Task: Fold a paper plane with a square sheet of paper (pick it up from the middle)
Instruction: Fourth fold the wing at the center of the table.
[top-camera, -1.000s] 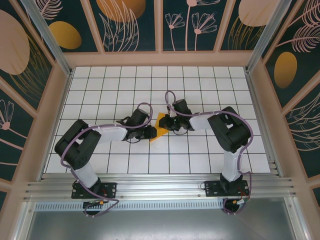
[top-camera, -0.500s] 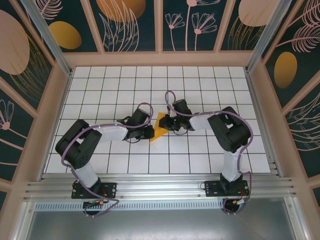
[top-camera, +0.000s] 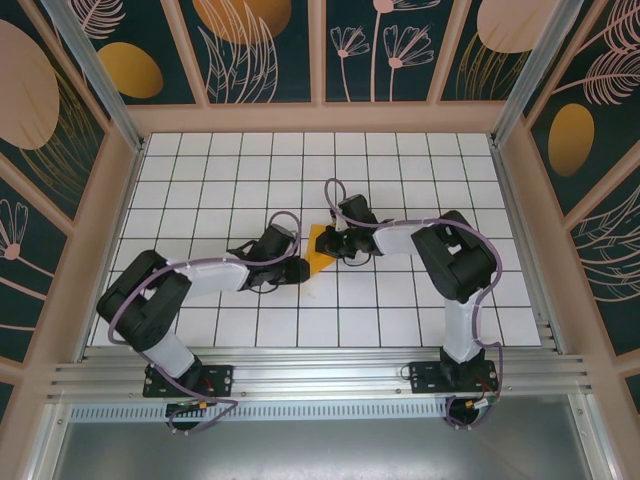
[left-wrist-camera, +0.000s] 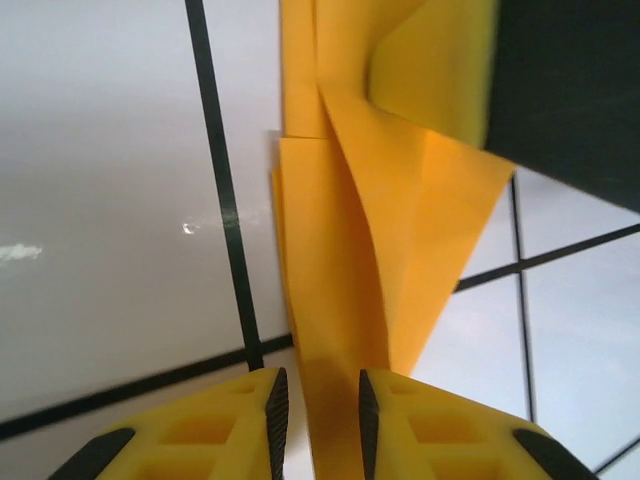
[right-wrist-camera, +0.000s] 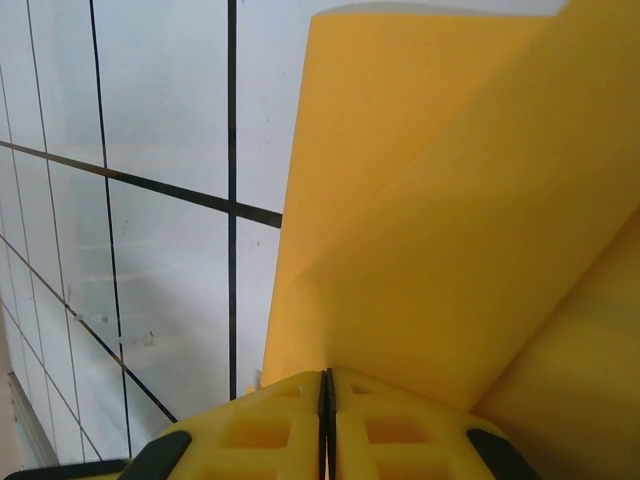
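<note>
Currently held item: orange-yellow paper (top-camera: 319, 258), partly folded, lying at mid-surface between the two end effectors.
Paper form: in the left wrist view the paper (left-wrist-camera: 350, 250) shows layered flaps, a long straight crease and one pointed corner spread to the right; in the right wrist view the paper (right-wrist-camera: 450, 220) fans out in broad, smooth panels.
Paper finish: thin, matte, plain colour, crisp edges.
Surface: white glossy tiles (top-camera: 400, 180) with dark grid lines.
Left end effector: low beside the paper's near-left edge (top-camera: 299, 268); its yellow ribbed fingers (left-wrist-camera: 230, 430) stand a narrow gap apart (left-wrist-camera: 317, 395), with a folded strip running between them and a white sliver of surface on one side; not clamped.
Right end effector: at the paper's far-right side (top-camera: 333, 243); jaws pressed together to a hairline seam (right-wrist-camera: 326, 385), pinching the paper where it meets the tips.
Change since earlier frame: left arm has swung its elbow outward and lowered, and its end effector sits slightly nearer the bases. The right wrist has shifted a little left. Less of the paper's tip shows past the left end effector.
</note>
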